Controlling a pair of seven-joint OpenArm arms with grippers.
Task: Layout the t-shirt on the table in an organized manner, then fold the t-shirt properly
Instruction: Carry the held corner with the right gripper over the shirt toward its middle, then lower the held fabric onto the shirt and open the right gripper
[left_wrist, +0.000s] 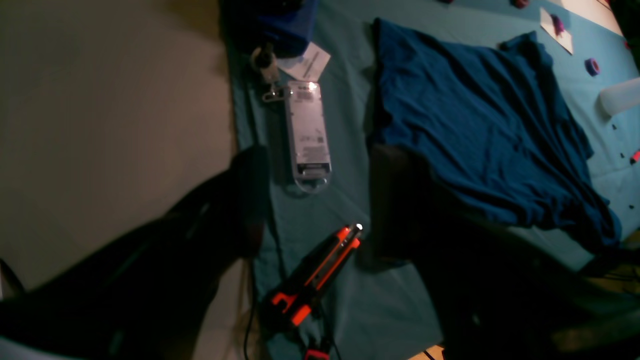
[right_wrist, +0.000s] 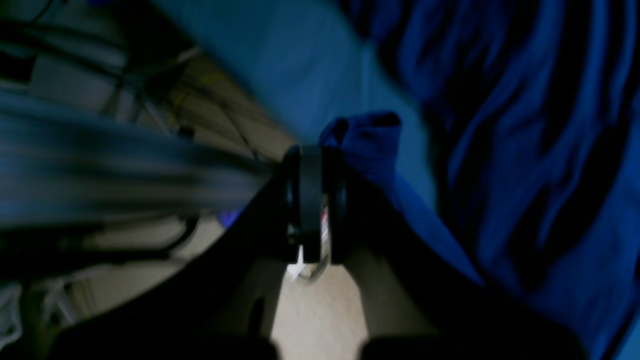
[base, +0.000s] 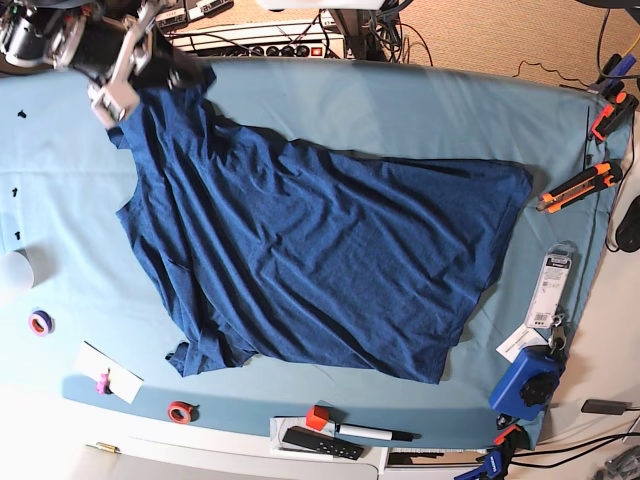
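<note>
A: Where is the t-shirt (base: 320, 260) found?

B: It is spread over the middle of the table (base: 400, 100), wrinkled, reaching from the far left corner across toward the right edge. One sleeve is seen near the front edge on the left side, and the hem is turned toward the right edge.

A: How is the right gripper (right_wrist: 315, 200) described?

B: It is pressed together on a bunched corner of the t-shirt. In the right wrist view a fold of blue cloth is seen poking out just past the closed fingers (right_wrist: 310, 175). In the base view this gripper is placed at the far left corner of the table, where the cloth is pulled up toward it.

A: And the left gripper (left_wrist: 315, 200)?

B: Its jaws are partly open and nothing is held between them. It is hung over the right edge of the table, beside the t-shirt's hem, which is not touched.

A: What else is noted there?

B: An orange and black utility knife (left_wrist: 315, 270) and a clear plastic package (left_wrist: 307, 135) are laid along the right edge, apart from the t-shirt.
</note>
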